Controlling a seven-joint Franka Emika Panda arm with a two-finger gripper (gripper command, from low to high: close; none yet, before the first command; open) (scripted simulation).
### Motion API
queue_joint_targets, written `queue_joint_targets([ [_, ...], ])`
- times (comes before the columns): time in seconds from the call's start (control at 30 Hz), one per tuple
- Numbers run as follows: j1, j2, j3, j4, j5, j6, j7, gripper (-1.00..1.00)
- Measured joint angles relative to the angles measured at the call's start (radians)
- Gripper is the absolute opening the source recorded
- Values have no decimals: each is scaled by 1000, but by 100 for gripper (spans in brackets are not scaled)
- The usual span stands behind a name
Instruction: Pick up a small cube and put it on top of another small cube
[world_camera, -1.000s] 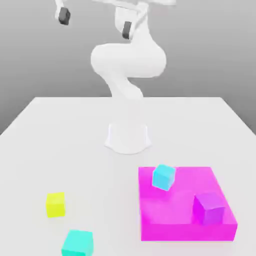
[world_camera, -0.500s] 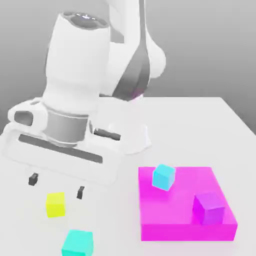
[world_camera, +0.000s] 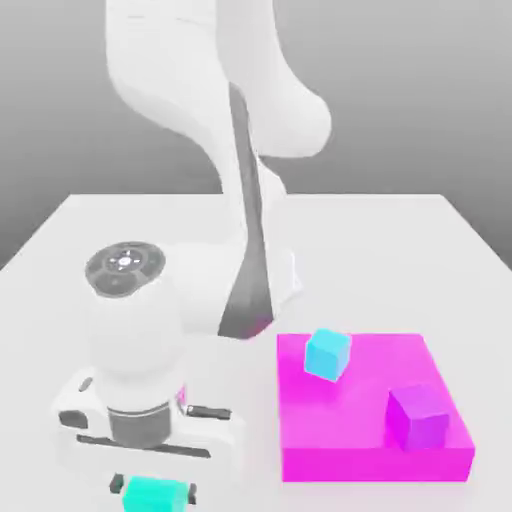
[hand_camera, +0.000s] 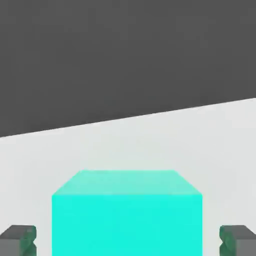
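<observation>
The small cube (world_camera: 155, 494), plain turquoise-green, rests on the white table (world_camera: 400, 250) at the front of the exterior view's left. My gripper (world_camera: 154, 489) is lowered straight over it, one dark finger on each side. In the hand view the small cube (hand_camera: 127, 215) sits between the fingertips (hand_camera: 18, 240), and a strip of table shows on either side. The jaws are open around it, not touching it. The wide white hand (world_camera: 150, 430) covers the table just behind the cube.
A flat magenta block (world_camera: 360, 445) lies at the exterior view's right. It carries a smaller sky-blue cube (world_camera: 327, 353) and a purple cube (world_camera: 418, 417). The arm's base (world_camera: 285, 275) stands mid-table behind them.
The arm swung down from high above to the front left. The hand passed the yellow cube, now covered by it, and lowered its fingers around the turquoise cube.
</observation>
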Motion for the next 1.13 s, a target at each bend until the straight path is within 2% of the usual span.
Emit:
queue_joint_targets([
  [0.13,0,5,-1,1,-2,5,1,-100],
  [0.3,-30,-140,37,-31,52,-109,-32,-100],
  [0.63,-82,-360,-68,-232,126,-161,277,-100],
  [0.8,-162,-493,-102,-348,168,-145,443,-100],
  [1.0,-168,-353,-103,-362,156,18,489,-100],
  [1.03,-167,-323,-103,-361,154,47,490,100],
  [1.13,-167,-323,-103,-361,154,47,490,100],
])
